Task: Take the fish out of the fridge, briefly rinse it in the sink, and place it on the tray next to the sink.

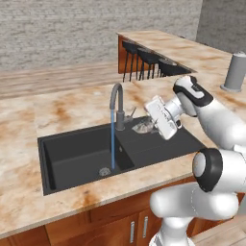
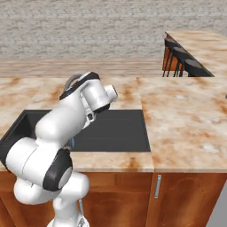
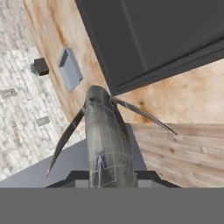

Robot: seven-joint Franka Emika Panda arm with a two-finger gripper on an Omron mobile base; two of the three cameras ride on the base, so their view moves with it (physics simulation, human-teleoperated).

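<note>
One fish (image 3: 106, 144) sits clamped in the gripper (image 3: 107, 181), its slim silvery-grey body running up from the 6 o'clock edge of the hand view toward the centre, with thin fins spreading out at 8 and 3 o'clock. The fingers are drawn in tight on its flanks.

In the left base view the gripper (image 1: 150, 126) hangs over the sink's (image 1: 158, 146) flat draining side, just to the 3 o'clock side of the grey gooseneck tap (image 1: 116, 103), and the fish (image 1: 142, 127) shows as a pale speckled shape at the hand's 9 o'clock end. A thin blue stream of water (image 1: 113, 144) falls from the tap's spout into the deep black basin, landing next to the round drain (image 1: 104, 171). The fish is near the stream but apart from it.

The tray (image 3: 70, 68) appears in the hand view at about 10 o'clock, a small light grey rectangle lying on the marbled counter (image 3: 175, 96) close to the sink's (image 3: 166, 35) dark edge. A small dark box (image 3: 41, 66) sits at the tray's 9 o'clock side, against the pale brick wall (image 3: 17, 118).

In the right base view the arm bends over the sink (image 2: 119, 131), hiding the hand; the tap (image 2: 72, 80) just peeks above the wrist. A grey cylinder (image 1: 235, 72) stands on the counter (image 1: 29, 120) at 2 o'clock in the left base view.
</note>
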